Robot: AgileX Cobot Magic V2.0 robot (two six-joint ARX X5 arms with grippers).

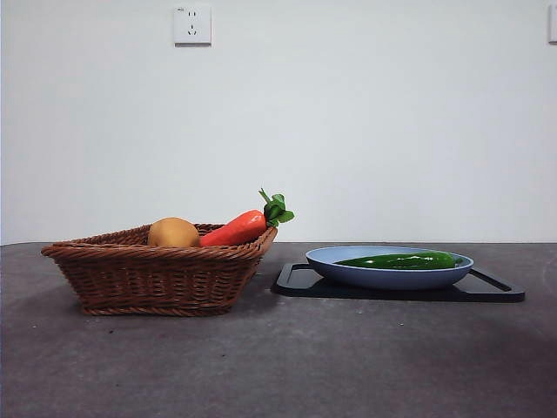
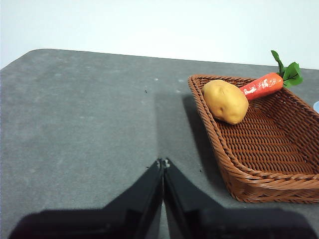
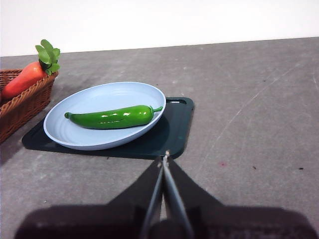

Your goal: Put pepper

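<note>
the grey surface [image 1: 278, 366] runs wide under everything, with a white wall behind it and a socket [image 1: 192, 24] high on that wall. the wicker basket [image 1: 130, 279] is the biggest thing on it, standing to one side with a carrot [image 1: 237, 229] propped against its rim, leafy top sticking out over the edge, and a round yellow-brown potato [image 1: 173, 232] lying inside just beside the carrot. next to the basket, close but apart from it, lies a flat black board [image 1: 496, 287], and on the board sits a pale blue plate [image 1: 383, 276]. the pepper [image 1: 405, 260] lies lengthwise in the plate, glossy and dark green, its thin stem end toward the plate's rim. my left fingers [image 2: 163, 162] are pressed together with nothing between them, hanging over bare surface near the basket's outer wall. my right fingers [image 3: 166, 158] are likewise closed on nothing, just short of the board's near edge, with the plate and pepper beyond them.
</note>
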